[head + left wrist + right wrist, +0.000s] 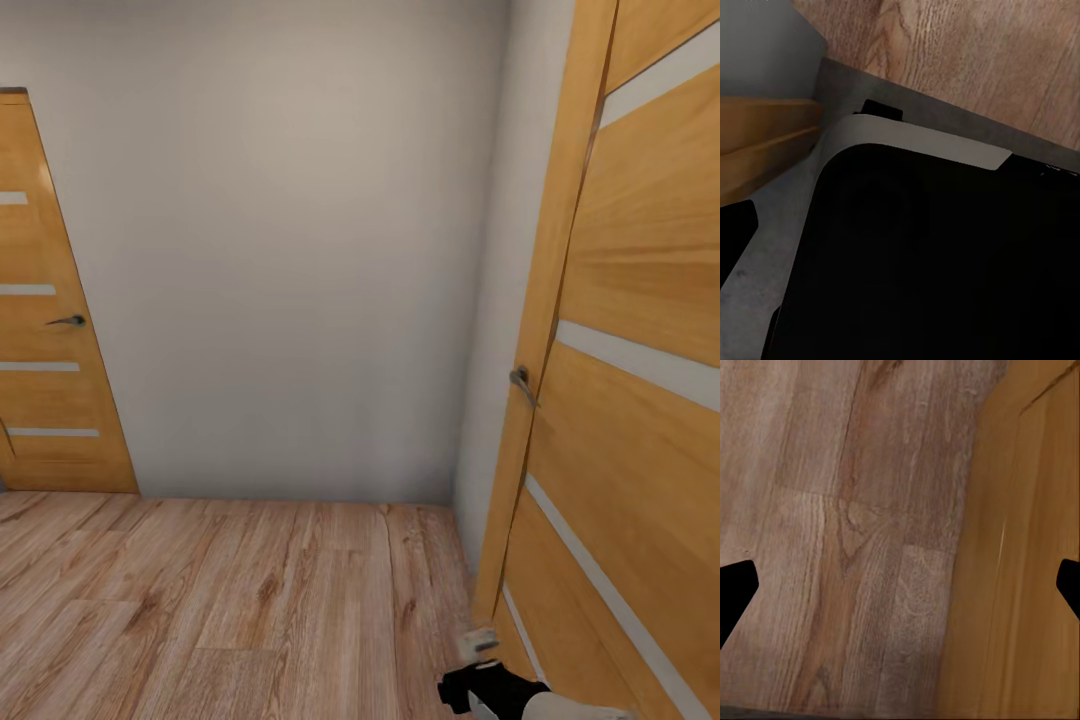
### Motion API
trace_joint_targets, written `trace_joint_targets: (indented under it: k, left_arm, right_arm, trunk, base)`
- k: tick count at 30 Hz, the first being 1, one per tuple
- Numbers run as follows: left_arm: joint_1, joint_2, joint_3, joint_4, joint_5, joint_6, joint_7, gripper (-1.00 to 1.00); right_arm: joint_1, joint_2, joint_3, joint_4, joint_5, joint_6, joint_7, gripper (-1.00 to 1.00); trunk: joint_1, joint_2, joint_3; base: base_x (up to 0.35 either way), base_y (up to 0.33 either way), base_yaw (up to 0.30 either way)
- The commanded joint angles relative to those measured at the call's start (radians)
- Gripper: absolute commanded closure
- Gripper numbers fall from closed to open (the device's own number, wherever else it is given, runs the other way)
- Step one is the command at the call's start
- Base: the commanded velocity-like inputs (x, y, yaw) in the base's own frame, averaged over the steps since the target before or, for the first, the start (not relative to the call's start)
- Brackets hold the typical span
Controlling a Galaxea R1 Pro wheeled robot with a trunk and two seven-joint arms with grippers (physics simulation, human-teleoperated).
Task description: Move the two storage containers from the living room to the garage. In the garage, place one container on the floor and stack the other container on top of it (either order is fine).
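The storage containers are out of view. I face a hallway corner with light wood-plank flooring (220, 600). My right arm (500, 688) shows low at the right of the head view, close to a wooden door. In the right wrist view my right gripper (900, 592) is open, its black fingertips (735, 592) far apart over the planks with nothing between them. My left gripper (900, 240) hangs over my own black and grey base (930, 255); one fingertip (735, 240) stands at the picture's edge, wide out, and holds nothing.
A plain grey wall (300, 250) closes the way ahead. A wooden door (50, 380) with a lever handle (68, 321) stands shut at the left. A second wooden door (630, 400) with a handle (521, 380) stands very near on my right.
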Motion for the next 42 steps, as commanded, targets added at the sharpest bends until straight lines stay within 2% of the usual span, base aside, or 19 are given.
trace_joint_targets:
  k: [1, 3, 5, 9, 14, 21, 31, 36, 42]
  left_arm:
    - [0.000, 0.000, 0.007, 0.000, 0.000, -0.002, 0.000, -1.00]
    - [0.000, 0.000, 0.007, 0.000, 0.000, -0.002, 0.000, -1.00]
    - [0.000, 0.000, 0.007, 0.000, 0.000, -0.002, 0.000, -1.00]
    - [0.000, 0.000, 0.007, 0.000, 0.000, -0.002, 0.000, -1.00]
    - [0.000, 0.000, 0.007, 0.000, 0.000, -0.002, 0.000, -1.00]
    - [0.000, 0.000, 0.007, 0.000, 0.000, -0.002, 0.000, -1.00]
    - [0.000, -0.001, 0.005, 0.002, -0.002, -0.002, 0.000, -1.00]
    - [0.000, 0.000, 0.006, 0.002, 0.000, -0.002, 0.000, -1.00]
    - [0.000, 0.000, 0.007, 0.002, -0.001, -0.002, 0.000, -1.00]
  right_arm:
    - [0.026, -0.007, 0.009, 0.001, -0.010, -0.019, -0.002, -1.00]
    - [0.064, -0.015, 0.009, 0.001, -0.010, -0.044, -0.002, -1.00]
    - [0.131, -0.021, 0.009, 0.002, -0.010, -0.071, 0.001, -1.00]
    - [0.190, -0.023, 0.009, 0.002, -0.010, -0.088, 0.012, -1.00]
    - [0.209, -0.023, 0.010, 0.003, -0.010, -0.088, 0.015, -1.00]
    - [0.269, -0.023, 0.010, 0.003, -0.011, -0.096, 0.016, -1.00]
    - [0.420, -0.042, 0.009, 0.003, -0.015, -0.206, 0.015, -1.00]
    - [0.427, -0.044, 0.008, 0.003, -0.041, -0.209, 0.015, -1.00]
    - [0.442, -0.048, 0.009, 0.003, -0.052, -0.205, 0.015, -1.00]
  trunk:
    - [0.000, -0.001, -0.001]
    - [0.000, -0.001, -0.001]
    - [0.000, -0.001, -0.001]
    - [0.000, -0.001, -0.001]
    - [0.000, -0.001, -0.001]
    - [0.000, -0.001, -0.001]
    - [0.000, -0.001, -0.001]
    - [0.000, -0.001, -0.001]
    - [0.000, -0.001, -0.001]
  base:
    - [0.000, 0.000, 0.000]
    - [0.000, 0.000, 0.000]
    - [0.000, 0.000, 0.000]
    - [0.000, 0.000, 0.000]
    - [0.000, 0.000, 0.000]
    - [0.000, 0.000, 0.000]
    - [0.000, 0.000, 0.000]
    - [0.000, 0.000, 0.000]
    - [0.000, 0.000, 0.000]
